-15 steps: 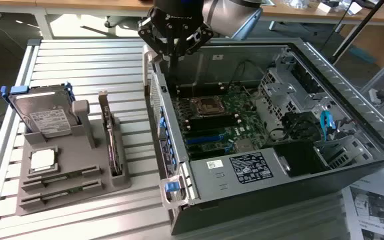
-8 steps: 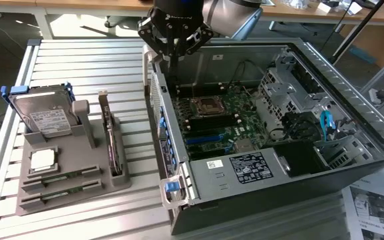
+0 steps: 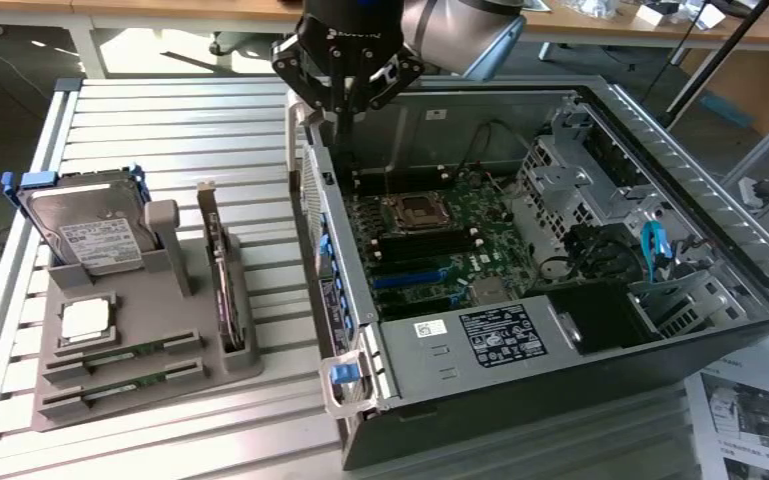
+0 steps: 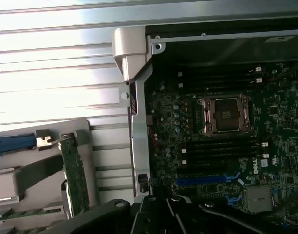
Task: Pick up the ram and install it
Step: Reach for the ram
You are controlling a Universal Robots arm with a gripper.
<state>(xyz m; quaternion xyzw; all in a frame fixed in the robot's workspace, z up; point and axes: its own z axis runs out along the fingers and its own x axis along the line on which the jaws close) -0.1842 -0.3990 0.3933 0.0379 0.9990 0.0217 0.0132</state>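
Two green ram sticks lie in the front slots of a grey holder (image 3: 231,365): one ram stick (image 3: 128,354) behind, the other ram stick (image 3: 128,384) in front of it. My gripper (image 3: 348,118) hangs shut and holds nothing, above the rear wall of the open computer case (image 3: 558,400), well away from both sticks. In the wrist view the gripper (image 4: 161,207) sits over the case's edge. The motherboard's empty memory slots (image 4: 222,146) lie beside the processor socket (image 4: 226,113). A green edge of a ram stick (image 4: 27,212) shows at the picture's border.
The holder also carries a hard drive (image 3: 91,235), a silver processor chip (image 3: 87,318) and a dark expansion card (image 3: 224,290) standing on edge. Inside the case are drive cages (image 3: 584,185) and a power supply (image 3: 491,335). Papers (image 3: 758,420) lie at the exterior view's right.
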